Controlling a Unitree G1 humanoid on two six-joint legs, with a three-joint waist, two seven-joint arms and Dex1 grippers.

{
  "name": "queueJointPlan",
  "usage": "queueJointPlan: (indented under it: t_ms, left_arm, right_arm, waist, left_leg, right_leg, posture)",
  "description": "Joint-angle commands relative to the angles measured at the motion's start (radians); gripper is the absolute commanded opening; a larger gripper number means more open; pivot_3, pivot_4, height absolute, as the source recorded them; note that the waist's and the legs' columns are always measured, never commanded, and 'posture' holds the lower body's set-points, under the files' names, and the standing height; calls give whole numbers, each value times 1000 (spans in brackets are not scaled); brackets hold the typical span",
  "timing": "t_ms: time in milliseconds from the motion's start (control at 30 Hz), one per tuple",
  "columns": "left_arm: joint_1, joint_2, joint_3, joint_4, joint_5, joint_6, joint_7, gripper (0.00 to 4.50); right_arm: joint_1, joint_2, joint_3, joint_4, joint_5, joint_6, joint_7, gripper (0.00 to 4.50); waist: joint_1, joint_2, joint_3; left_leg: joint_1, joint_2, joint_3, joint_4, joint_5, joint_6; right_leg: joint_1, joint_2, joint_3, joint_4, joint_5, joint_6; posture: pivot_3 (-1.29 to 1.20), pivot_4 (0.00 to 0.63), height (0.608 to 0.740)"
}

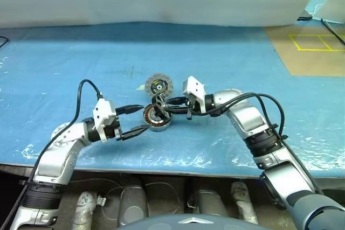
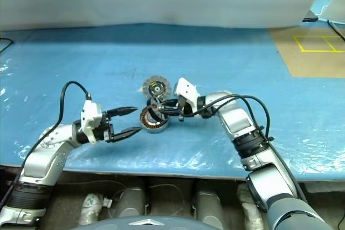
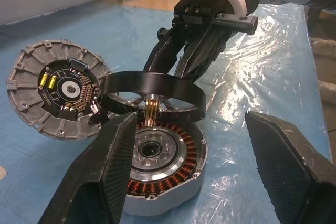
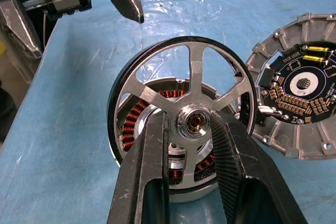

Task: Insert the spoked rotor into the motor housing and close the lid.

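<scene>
- The left gripper (image 1: 134, 119) hangs at the 9 o'clock side of the motor housing (image 1: 156, 118), its jaws spread and holding nothing, one finger on either side of the housing's near flank without touching it.
- The motor housing sits on the blue table (image 1: 64, 63), copper windings up.
- The spoked rotor (image 4: 181, 106) is pinched by its hub spokes in the right gripper (image 1: 163, 104), tilted just above the housing's rim.
- The lid (image 1: 159, 84) lies at 12 o'clock of the housing, just beside it.
- To seat the rotor well, I judge it should be levelled first, its shaft centred over the silver hub, then lowered straight; magnets may snatch it sideways.
</scene>
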Motion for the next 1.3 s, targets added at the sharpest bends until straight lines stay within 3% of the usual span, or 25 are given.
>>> queueJointPlan:
  t_ms: [33, 200, 367, 933, 1267, 1300]
  left_arm:
    - [-5, 3, 0, -46, -13, 4, 4, 3476]
    - [-5, 2, -3, -59, -13, 15, 11, 3476]
    - [-2, 3, -2, -52, -11, 11, 10, 3476]
    - [-5, 5, 1, -24, -11, 5, 0, 3476]
    - [-14, 5, 7, -9, -11, -3, -10, 3476]
    - [-12, 3, 10, -10, -15, 0, -9, 3476]
  right_arm:
    - [-5, -2, 11, -16, -27, -10, -17, 757]
    - [1, -1, 22, -16, -46, -49, -19, 757]
    - [-1, -8, 27, -31, -44, -30, -9, 2409]
    - [-57, 25, -54, -97, 84, 47, 21, 2409]
    - [-74, 35, -11, -13, 8, -14, -1, 2409]
    - [-60, 47, -10, -7, 23, -6, 7, 2237]
  waist:
    - [0, 0, 0]
    - [0, 0, 0]
    - [0, 0, 0]
    - [-1, 0, 0]
    - [-1, 0, 0]
    - [-1, 0, 0]
  left_leg:
    - [1, 0, 0, 0, 0, 0]
    - [3, 0, 0, 0, 0, 0]
    - [4, 0, 0, 0, 0, 0]
    - [4, 0, 0, 0, 0, 0]
    - [4, 0, 0, -1, 0, 0]
    - [4, 0, 0, -1, 0, 0]
  right_leg:
    - [1, 0, 0, 0, 0, 0]
    - [3, 0, 0, 0, -1, 2]
    - [4, 0, 0, 0, -2, 3]
    - [4, 0, 0, 0, -1, 2]
    - [4, 0, 0, 0, -1, 1]
    - [4, 0, 0, 0, -1, 1]
  posture:
    - [0, 150, 740]
    - [0, 150, 740]
    - [0, 150, 740]
    - [0, 150, 740]
    - [0, 150, 740]
    - [0, 150, 740]
